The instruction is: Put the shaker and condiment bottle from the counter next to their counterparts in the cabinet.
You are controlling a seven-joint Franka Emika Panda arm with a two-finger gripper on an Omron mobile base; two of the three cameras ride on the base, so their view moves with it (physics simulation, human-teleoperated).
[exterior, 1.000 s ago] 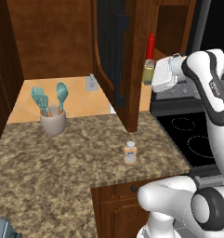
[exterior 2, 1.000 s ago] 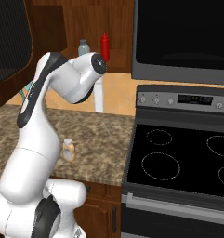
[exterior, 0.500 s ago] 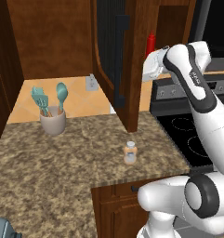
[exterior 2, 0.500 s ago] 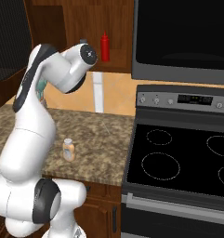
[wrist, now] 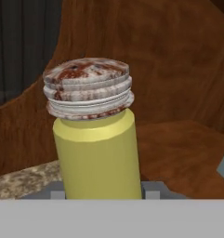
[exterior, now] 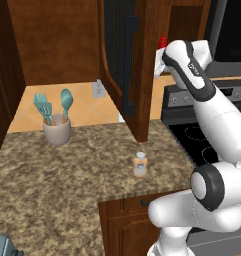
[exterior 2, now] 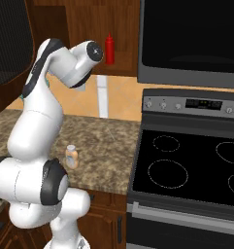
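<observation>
Step in hand: carrying the yellow bottle (wrist: pixel 97 148) up to the cabinet (exterior: pixel 137 65); my reading is that the first of two deliveries is under way.
Jaws: clamped on the yellow bottle; in the hand view its body rises between the two dark finger tips (wrist: pixel 153 189) at the bottom of the frame, its ribbed, rust-stained cap uppermost.
Gripper: largely hidden behind the cabinet door in the left base view, where the arm's wrist reaches into the upper right of the frame.
Yellow bottle: held upright, long axis running across the gripper's line of sight, with brown cabinet wood behind it.
Red squeeze bottle (exterior 2: pixel 109 48): stands on the cabinet shelf, upper middle of the right base view, just right of the arm's upper joint; its tip peeks past the door edge in the left base view.
Key relation: the red bottle lies ahead of and near the held bottle; how far the two are apart cannot be told.
Shaker (exterior: pixel 139 164): a small jar on the worktop (exterior: pixel 67 175), lower centre of the left base view, well apart from the gripper.
Utensil crock (exterior: pixel 57 131): left on the worktop, out of the way.
Risk: as a judgement, knocking the slim red bottle while setting down beside it.
</observation>
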